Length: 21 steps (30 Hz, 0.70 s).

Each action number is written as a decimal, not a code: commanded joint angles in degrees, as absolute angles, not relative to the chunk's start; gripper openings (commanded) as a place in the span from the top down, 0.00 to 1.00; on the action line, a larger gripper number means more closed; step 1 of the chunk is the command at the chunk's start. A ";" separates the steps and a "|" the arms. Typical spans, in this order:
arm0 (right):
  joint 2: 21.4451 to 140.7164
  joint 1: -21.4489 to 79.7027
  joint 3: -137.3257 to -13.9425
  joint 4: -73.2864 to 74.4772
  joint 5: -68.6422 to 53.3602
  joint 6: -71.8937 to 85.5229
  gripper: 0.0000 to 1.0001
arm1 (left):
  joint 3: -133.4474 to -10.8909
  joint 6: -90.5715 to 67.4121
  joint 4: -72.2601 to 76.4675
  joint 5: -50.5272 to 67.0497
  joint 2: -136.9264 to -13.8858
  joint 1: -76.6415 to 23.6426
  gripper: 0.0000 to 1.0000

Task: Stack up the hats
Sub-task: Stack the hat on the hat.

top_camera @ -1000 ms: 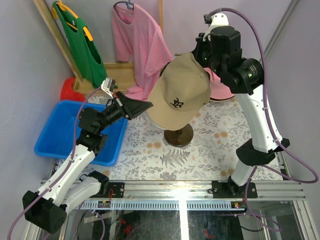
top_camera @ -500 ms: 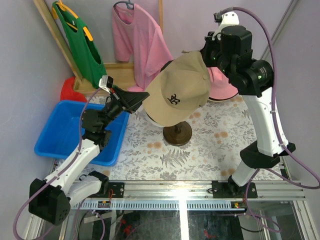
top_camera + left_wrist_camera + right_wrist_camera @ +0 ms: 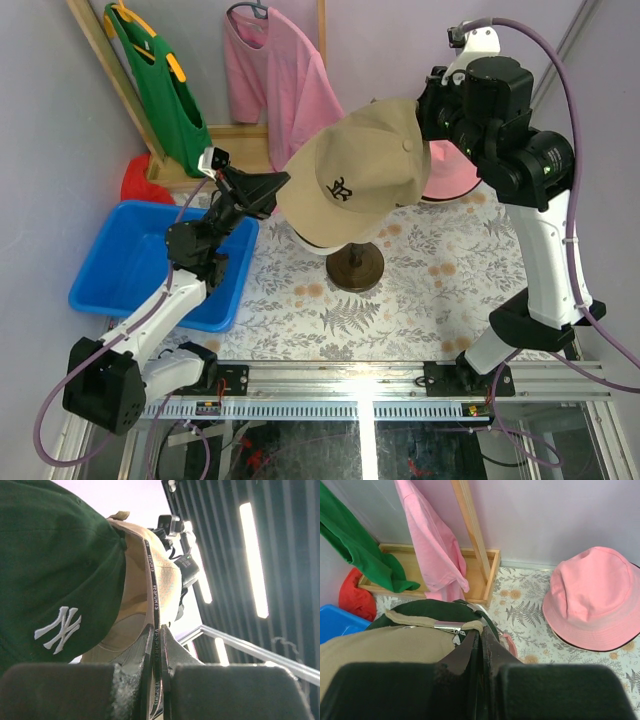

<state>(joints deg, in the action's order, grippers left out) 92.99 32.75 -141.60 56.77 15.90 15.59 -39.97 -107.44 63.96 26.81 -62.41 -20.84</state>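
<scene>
Tan cap (image 3: 365,170) over dark green cap (image 3: 55,570), left tool (image 3: 156,655) and right tool (image 3: 480,640) both clamped on it; uneven release could skew it.

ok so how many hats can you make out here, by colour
tan cap: 1
dark green cap: 1
pink bucket hat: 1
white cap: 1
total: 4
</scene>
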 commanded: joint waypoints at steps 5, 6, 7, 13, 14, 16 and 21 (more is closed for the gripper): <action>94.35 32.26 -144.46 56.94 17.31 15.81 1.00 | -36.55 -114.66 70.66 15.65 -61.49 -20.15 1.00; 94.61 32.26 -144.41 56.84 17.23 15.96 1.00 | -35.84 -115.19 70.87 14.87 -61.61 -20.15 1.00; 94.79 32.23 -144.28 56.68 17.29 15.97 1.00 | -34.98 -115.65 70.80 13.84 -61.50 -20.13 1.00; 96.54 31.64 -144.40 56.37 17.89 16.01 1.00 | -30.15 -120.10 73.58 8.82 -62.77 -20.13 1.00; 97.02 31.30 -144.40 56.39 17.78 16.14 1.00 | -29.88 -120.81 74.14 8.37 -63.12 -20.13 1.00; 97.43 30.87 -144.34 56.51 17.58 16.27 1.00 | -29.52 -121.90 74.25 7.72 -63.57 -20.15 1.00; 97.52 29.28 -143.51 56.22 17.45 16.65 1.00 | -28.66 -125.10 77.55 7.49 -66.47 -20.13 1.00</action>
